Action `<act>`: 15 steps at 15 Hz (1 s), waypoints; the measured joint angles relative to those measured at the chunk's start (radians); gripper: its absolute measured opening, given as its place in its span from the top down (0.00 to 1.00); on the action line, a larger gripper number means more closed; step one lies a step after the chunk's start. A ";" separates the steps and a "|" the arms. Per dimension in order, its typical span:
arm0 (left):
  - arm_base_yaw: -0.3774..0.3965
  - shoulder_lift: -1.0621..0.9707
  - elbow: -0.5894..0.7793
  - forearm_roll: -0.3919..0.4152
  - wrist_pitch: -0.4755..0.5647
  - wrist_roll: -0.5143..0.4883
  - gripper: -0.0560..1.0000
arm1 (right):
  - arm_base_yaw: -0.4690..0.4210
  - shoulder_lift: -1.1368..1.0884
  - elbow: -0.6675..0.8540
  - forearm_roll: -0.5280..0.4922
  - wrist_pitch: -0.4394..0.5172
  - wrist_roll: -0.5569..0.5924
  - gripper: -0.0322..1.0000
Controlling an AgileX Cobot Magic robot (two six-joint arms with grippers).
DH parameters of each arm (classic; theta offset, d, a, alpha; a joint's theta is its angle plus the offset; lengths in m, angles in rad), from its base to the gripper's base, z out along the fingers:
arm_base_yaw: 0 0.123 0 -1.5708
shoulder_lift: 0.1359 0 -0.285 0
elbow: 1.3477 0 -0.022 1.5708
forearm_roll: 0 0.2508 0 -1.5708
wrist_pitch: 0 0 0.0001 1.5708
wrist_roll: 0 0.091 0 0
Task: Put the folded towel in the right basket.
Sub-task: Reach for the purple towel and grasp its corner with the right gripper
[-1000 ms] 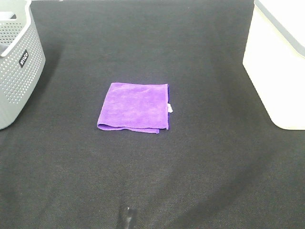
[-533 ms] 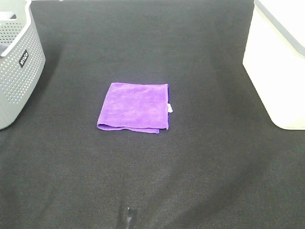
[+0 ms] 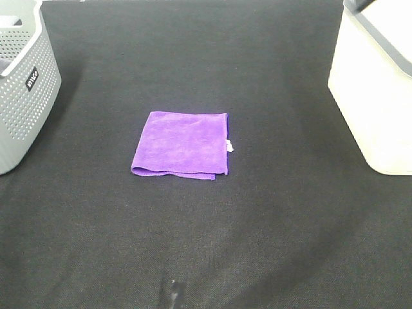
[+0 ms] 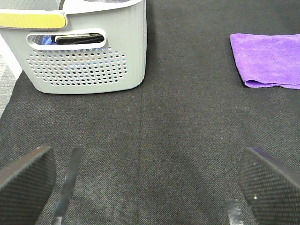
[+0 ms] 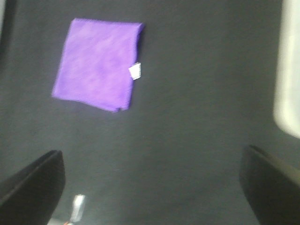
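Towel position decided the coming move. The folded towel (image 3: 180, 143) lay flat on the black bench (image 3: 277, 244), roughly midway between the grey basket (image 3: 26, 84) on the left and the right basket (image 3: 376, 96), well apart from both. Only the tip of the right gripper showed in the high view, at the top right edge.

The right gripper (image 5: 150, 187) hung above the bench, fingers spread wide with nothing between them. Its camera looked down on the whole towel, which lay ahead of it and off toward the grey-basket side. The pale wall of the right basket was on its other side. The left gripper (image 4: 150, 187) sat low over the bench, likewise spread and empty. The grey basket was close ahead of it, and only part of the towel was in sight toward the middle.

The towel was nearly square, slightly longer from basket to basket. A small white tag (image 3: 229, 146) sat on the edge facing the right basket, and the layered edge faced the near side of the bench.

By my judgement the right arm was the better placed. It worked on the target basket's side and already had the whole towel in view. A grasp near the tagged edge, catching every layer, seemed likeliest to keep the fold intact.
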 joint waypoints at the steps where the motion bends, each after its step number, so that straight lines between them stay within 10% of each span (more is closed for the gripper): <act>1: 0.000 0.000 0.000 0.000 0.000 0.000 0.01 | 0.040 0.067 -0.002 0.018 -0.037 0.000 0.05; 6: 0.000 0.000 0.000 0.000 0.000 0.000 0.01 | 0.167 0.584 -0.189 0.260 -0.150 -0.034 0.06; 15: 0.000 0.000 0.000 0.000 0.000 0.000 0.01 | 0.167 0.888 -0.396 0.273 -0.174 -0.052 0.07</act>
